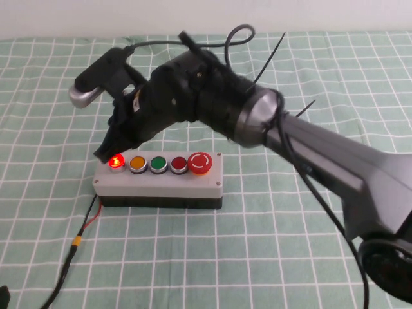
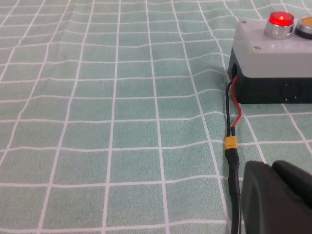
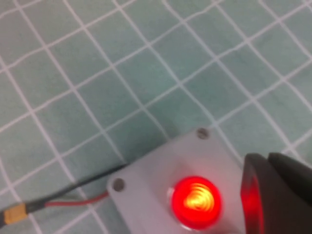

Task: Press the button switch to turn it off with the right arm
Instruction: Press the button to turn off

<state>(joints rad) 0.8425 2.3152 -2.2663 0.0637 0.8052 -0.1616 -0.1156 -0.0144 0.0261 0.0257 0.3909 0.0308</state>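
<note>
We see the counter (image 1: 270, 257) first, spread with a green checked cloth that runs to every edge but the top of the high view. The right arm (image 1: 257, 122) is the biggest thing on it, reaching in from the right and slanting down toward the left end of the grey switch box (image 1: 161, 182). That box sits near the middle of the counter on a black base, with five buttons in a row on top. A black and red cable (image 1: 77, 238) trails from its left end toward the near left corner.

The right gripper (image 1: 108, 153) hangs just above and slightly behind the button switch (image 1: 116, 161), the small red one at the far left of the row, which glows lit. In the right wrist view the dark tip (image 3: 275, 195) sits just beside the glowing button (image 3: 196, 201), and the jaws are shut on nothing. The left gripper (image 2: 275, 197) rests low at the near left, beside the cable; its jaws are shut on nothing too.

We judge the approach nearly done and the press itself not yet made. The next move calls for a short, straight push down onto the lit cap, kept clear of the orange button (image 1: 137, 163) next door. There is open cloth all around the box, and the box's left edge is close to the button.
</note>
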